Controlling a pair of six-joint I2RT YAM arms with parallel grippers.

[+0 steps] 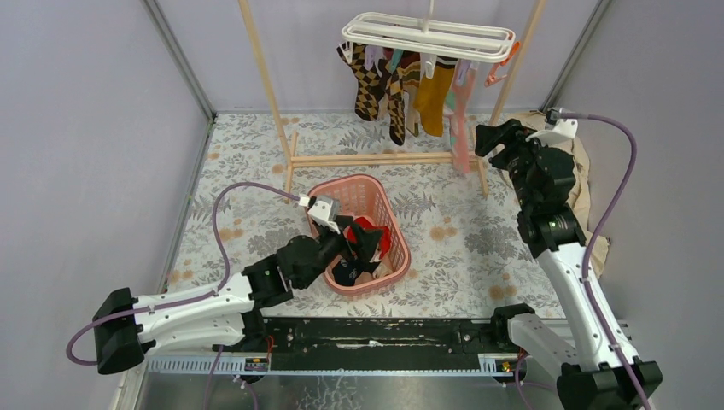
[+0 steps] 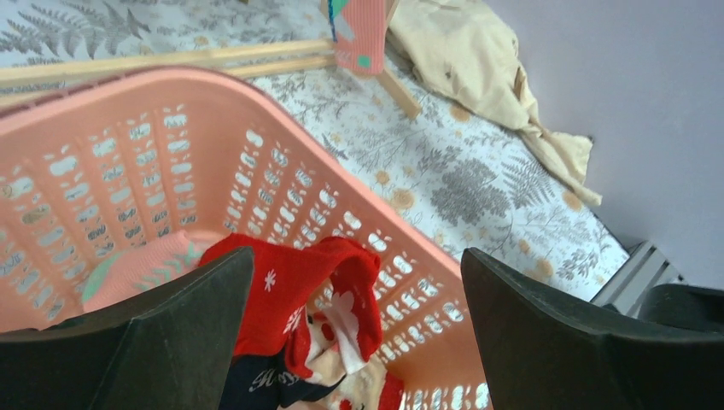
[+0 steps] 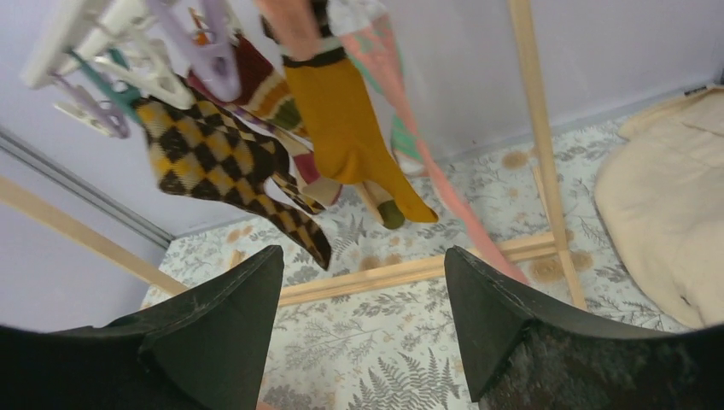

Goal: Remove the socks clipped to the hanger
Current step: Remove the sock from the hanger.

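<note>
The white hanger (image 1: 427, 36) hangs from the rack's rod with socks clipped under it: brown-tan argyle (image 1: 367, 81), mustard (image 1: 434, 102) and a long pink one (image 1: 461, 128). My right gripper (image 1: 489, 137) stands open just right of the pink sock, holding nothing. In the right wrist view the argyle sock (image 3: 213, 154), mustard sock (image 3: 341, 128) and pink sock (image 3: 410, 102) dangle above and beyond the right gripper (image 3: 363, 252). My left gripper (image 2: 357, 256) hangs open over the pink basket (image 2: 213, 171), above a red sock (image 2: 290, 290) and a navy sock (image 2: 256, 380) lying inside.
The wooden rack's base bar (image 1: 384, 159) and posts (image 3: 534, 128) frame the hanging socks. A beige cloth (image 3: 666, 213) lies on the floral table at the right. The basket (image 1: 359, 192) sits mid-table. Grey walls close in on both sides.
</note>
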